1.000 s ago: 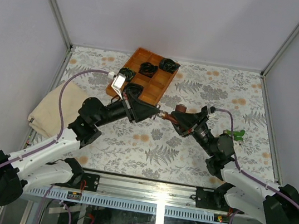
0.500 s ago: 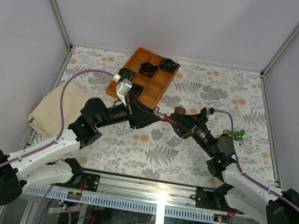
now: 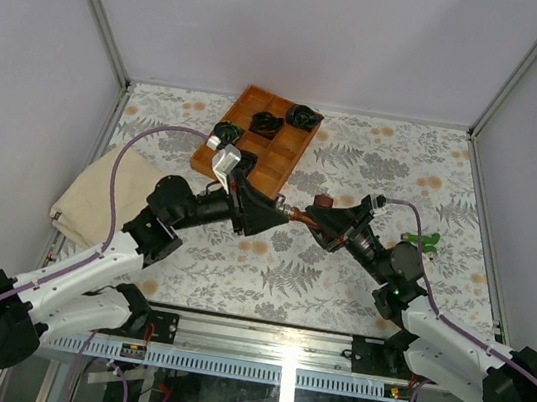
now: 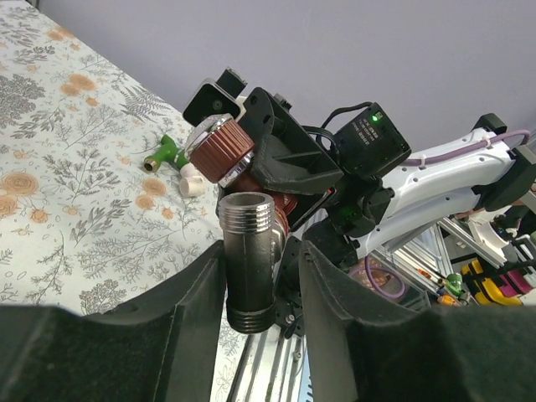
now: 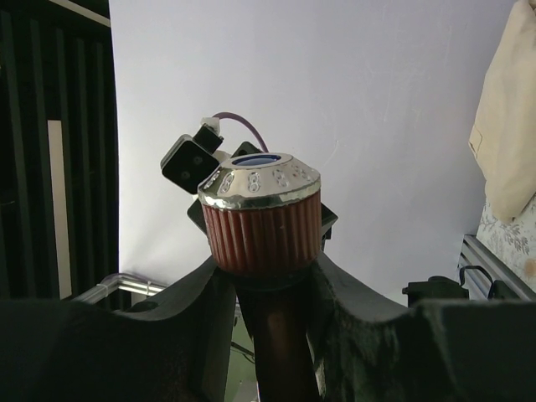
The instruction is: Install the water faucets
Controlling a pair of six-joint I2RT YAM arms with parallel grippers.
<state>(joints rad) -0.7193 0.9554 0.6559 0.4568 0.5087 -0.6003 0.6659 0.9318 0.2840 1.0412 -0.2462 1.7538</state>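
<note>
The dark red-brown water faucet hangs in mid-air between the two arms. My right gripper is shut on its body just under the ribbed knob; the right gripper shows both fingers pressed against the stem. The faucet's threaded metal end stands between the jaws of my left gripper. It touches the left finger, and a narrow gap shows at the right finger, so the left gripper is open. The green water faucet lies on the table at the right, also seen from the left wrist.
A wooden tray with black-and-green coiled bundles stands at the back, just behind the left arm. A beige cloth lies at the left edge. A small white piece rests beside the green faucet.
My left jaws have parted off the faucet's threaded end. The left gripper has shifted slightly down, and the left wrist has turned.
</note>
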